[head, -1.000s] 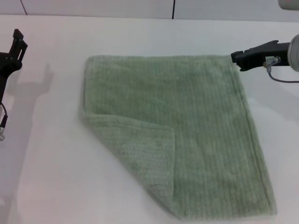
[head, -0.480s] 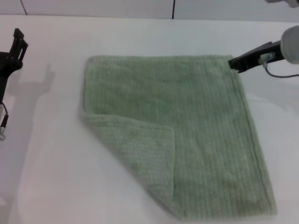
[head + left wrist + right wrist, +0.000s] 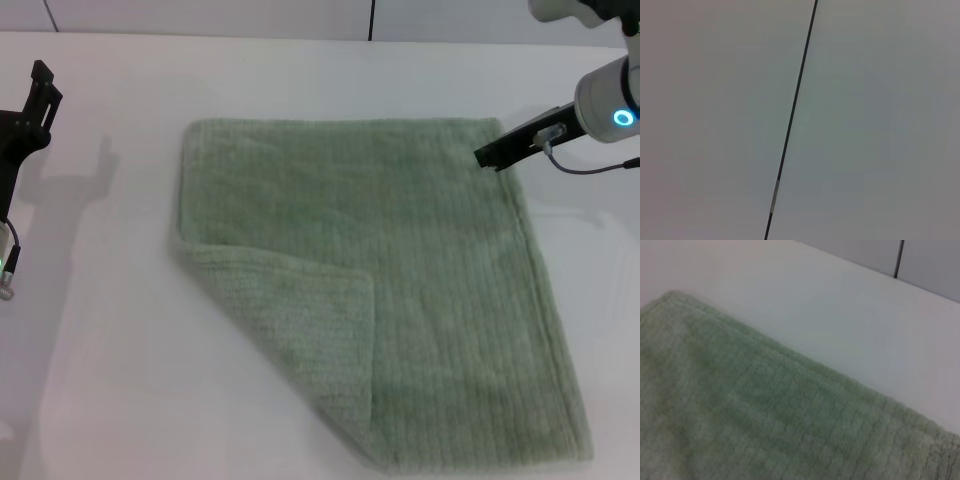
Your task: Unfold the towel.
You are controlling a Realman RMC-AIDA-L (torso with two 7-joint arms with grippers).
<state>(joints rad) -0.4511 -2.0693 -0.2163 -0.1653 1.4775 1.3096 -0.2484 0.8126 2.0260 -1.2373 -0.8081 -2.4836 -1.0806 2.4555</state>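
The pale sage-green towel (image 3: 430, 250) lies flat on the white table (image 3: 110, 380). Its near left corner is folded over onto it as a triangular flap (image 3: 300, 310). My right gripper (image 3: 487, 157) hangs at the towel's far right corner, just above the right hem. The right wrist view shows the towel's ribbed surface and hemmed edge (image 3: 765, 420) close up. My left gripper (image 3: 38, 88) is raised at the far left of the table, well away from the towel.
Pale wall panels with a dark seam (image 3: 371, 18) run behind the table's far edge; the left wrist view shows only such a seam (image 3: 792, 115). Bare white table surrounds the towel on the left and the far side.
My right gripper has moved down at the towel's far right corner. The towel and the left arm have not moved.
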